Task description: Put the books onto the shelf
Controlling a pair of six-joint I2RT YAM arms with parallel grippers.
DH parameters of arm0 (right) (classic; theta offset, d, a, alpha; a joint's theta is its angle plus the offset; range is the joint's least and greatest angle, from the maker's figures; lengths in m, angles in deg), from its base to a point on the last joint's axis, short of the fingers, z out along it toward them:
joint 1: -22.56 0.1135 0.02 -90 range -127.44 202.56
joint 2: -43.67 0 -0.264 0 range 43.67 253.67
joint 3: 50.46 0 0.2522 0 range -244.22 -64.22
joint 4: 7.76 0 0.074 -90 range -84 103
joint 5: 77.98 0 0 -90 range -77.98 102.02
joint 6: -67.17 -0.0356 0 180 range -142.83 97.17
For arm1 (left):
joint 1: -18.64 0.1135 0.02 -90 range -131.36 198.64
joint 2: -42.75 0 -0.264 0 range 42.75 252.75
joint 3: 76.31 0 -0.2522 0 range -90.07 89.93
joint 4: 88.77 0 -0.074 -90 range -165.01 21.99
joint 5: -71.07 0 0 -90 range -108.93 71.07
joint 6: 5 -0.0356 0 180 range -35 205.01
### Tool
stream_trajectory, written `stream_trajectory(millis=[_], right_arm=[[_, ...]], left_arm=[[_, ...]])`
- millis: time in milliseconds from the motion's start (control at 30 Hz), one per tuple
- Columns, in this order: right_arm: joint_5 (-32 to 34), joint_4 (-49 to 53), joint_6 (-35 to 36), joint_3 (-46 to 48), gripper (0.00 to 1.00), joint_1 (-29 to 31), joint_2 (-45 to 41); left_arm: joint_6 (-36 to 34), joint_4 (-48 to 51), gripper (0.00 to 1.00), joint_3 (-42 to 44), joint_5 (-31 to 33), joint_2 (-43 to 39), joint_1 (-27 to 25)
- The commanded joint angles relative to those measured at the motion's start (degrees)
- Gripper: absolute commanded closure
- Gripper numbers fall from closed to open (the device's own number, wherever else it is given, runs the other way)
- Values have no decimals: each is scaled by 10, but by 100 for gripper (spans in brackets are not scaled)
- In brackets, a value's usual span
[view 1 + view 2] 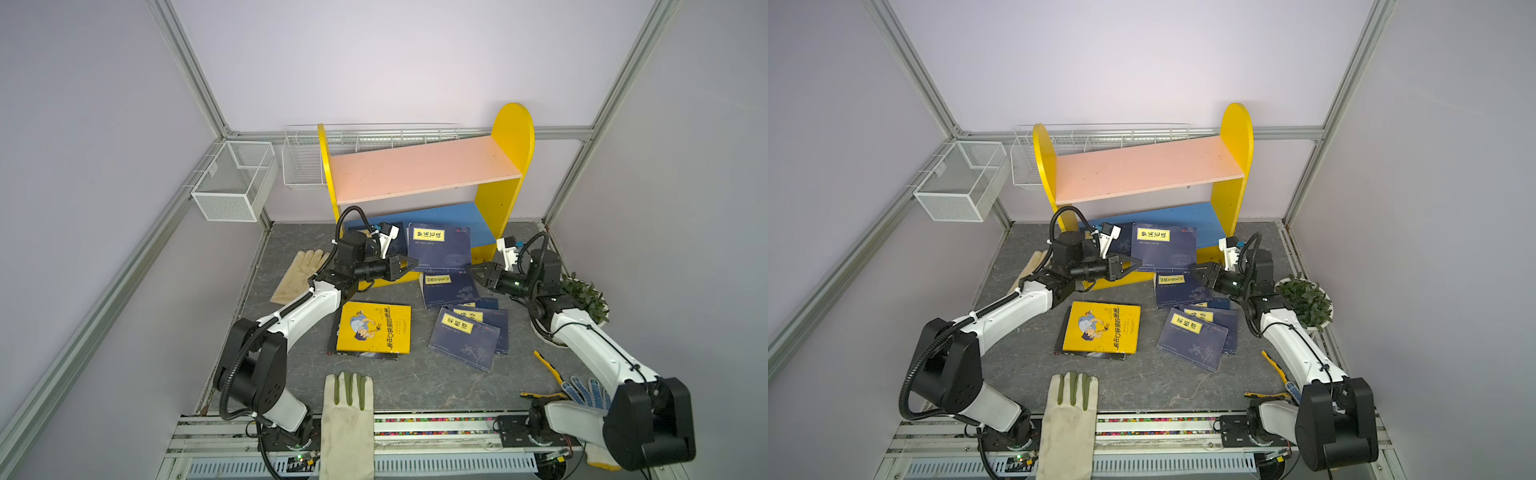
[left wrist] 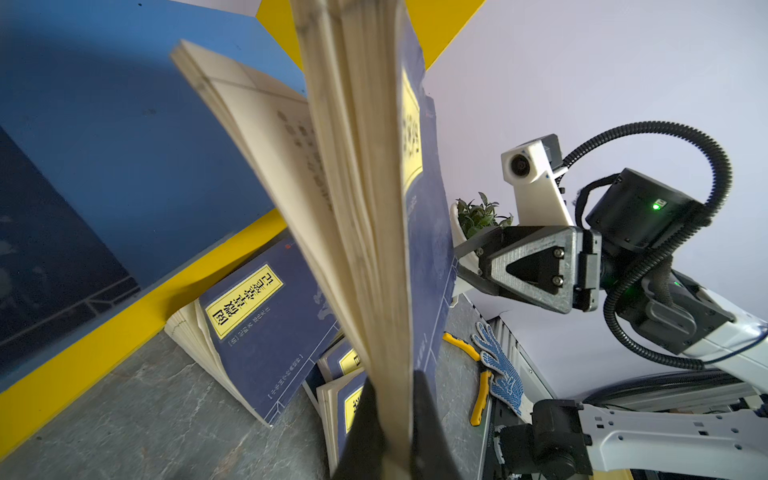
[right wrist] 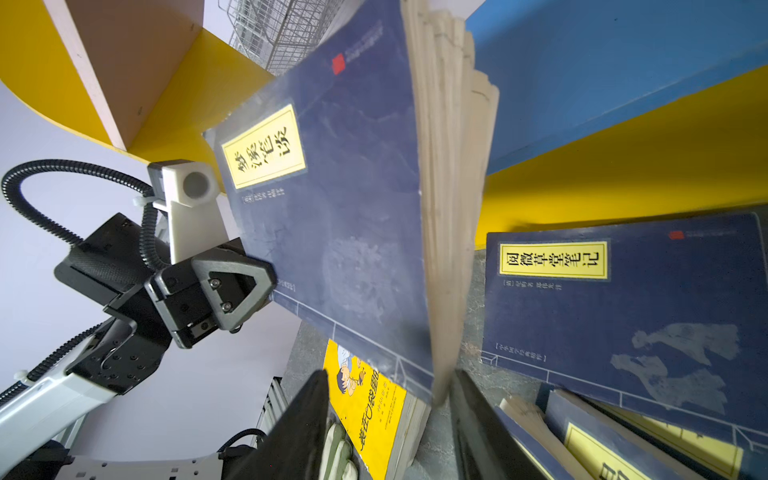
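Top views, both. Shows left pincer clamped on one edge of a navy book, raised in front of the shelf by its blue lower board. Shows right pincer, jaws apart, straddling that book's opposite edge. Shows remaining books on the table.

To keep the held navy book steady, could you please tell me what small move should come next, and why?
Probably close the right hand on the free edge of the navy book. The left hand pinches it by the opposite edge alone, its pages fan loose, and the right hand's open jaws straddle that free edge.
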State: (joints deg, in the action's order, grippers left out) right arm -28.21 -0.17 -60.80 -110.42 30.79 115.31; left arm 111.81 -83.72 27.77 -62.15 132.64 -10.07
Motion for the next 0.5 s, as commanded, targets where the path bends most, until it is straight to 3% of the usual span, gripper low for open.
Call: stream_trajectory(millis=[0, 467], right_arm=[[-22, -45, -19, -19, 52, 9, 24], [-22, -123, -60, -13, 54, 13, 61]], left_arm=[[4, -33, 100, 7, 0, -22, 1], [13, -59, 100, 24, 9, -46, 2]])
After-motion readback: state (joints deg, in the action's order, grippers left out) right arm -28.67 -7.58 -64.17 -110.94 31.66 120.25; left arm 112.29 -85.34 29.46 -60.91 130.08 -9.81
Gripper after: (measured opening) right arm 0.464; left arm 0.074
